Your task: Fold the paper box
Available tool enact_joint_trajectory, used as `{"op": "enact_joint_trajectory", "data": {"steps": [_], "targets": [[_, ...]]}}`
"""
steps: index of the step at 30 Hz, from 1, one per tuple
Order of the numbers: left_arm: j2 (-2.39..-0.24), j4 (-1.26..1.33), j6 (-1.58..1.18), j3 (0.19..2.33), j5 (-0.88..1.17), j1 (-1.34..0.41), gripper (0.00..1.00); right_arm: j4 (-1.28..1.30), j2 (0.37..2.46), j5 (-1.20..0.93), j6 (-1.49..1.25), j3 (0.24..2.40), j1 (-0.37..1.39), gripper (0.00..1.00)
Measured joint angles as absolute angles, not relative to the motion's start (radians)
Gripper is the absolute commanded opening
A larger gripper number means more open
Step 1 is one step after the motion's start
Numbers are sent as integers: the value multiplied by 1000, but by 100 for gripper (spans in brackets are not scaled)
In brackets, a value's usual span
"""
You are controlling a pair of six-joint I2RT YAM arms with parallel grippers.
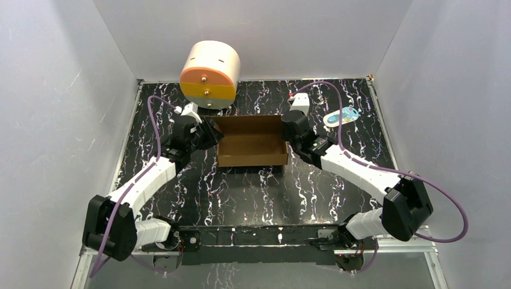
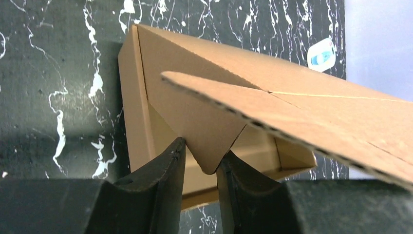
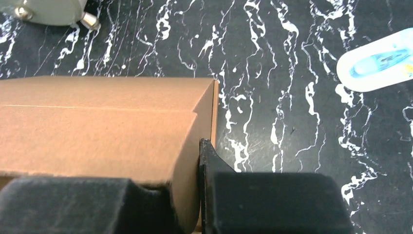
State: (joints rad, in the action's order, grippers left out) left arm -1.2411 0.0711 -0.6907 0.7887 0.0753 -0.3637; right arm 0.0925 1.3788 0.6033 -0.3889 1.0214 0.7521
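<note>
The paper box [image 1: 250,141] is a shallow brown cardboard box, open at the top, in the middle of the table. My left gripper [image 1: 210,133] is at its left side. In the left wrist view the jaws [image 2: 204,152] stand narrowly apart, and the rounded corner of a box flap [image 2: 209,122] is wedged between them, touching both fingers. My right gripper [image 1: 291,133] is at the right side. In the right wrist view the jaws [image 3: 190,168] are around the right side flap of the box's lid, one finger inside and one finger [image 3: 209,161] outside.
A round cream drum [image 1: 210,73] with orange and yellow drawers stands behind the box at the back left; its base shows in the right wrist view [image 3: 48,9]. A white and blue packet [image 1: 341,117] lies to the right of the box. White walls enclose the table.
</note>
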Motion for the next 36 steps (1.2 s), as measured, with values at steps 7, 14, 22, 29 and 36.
{"op": "enact_joint_trajectory", "data": {"steps": [7, 14, 22, 29, 36], "targets": [[-1108, 58, -703, 685, 112, -370, 31, 75, 1267, 525, -425, 903, 765, 35], [-1008, 47, -730, 591, 147, -371, 38, 59, 1168, 439, -450, 794, 768, 51], [-850, -42, -726, 548, 170, -372, 52, 85, 1044, 331, -418, 754, 768, 77], [-662, -218, -636, 619, 126, -372, 72, 192, 900, 282, -326, 792, 768, 87], [-721, -328, -533, 913, -22, -372, 74, 309, 969, 301, -199, 1022, 768, 91]]}}
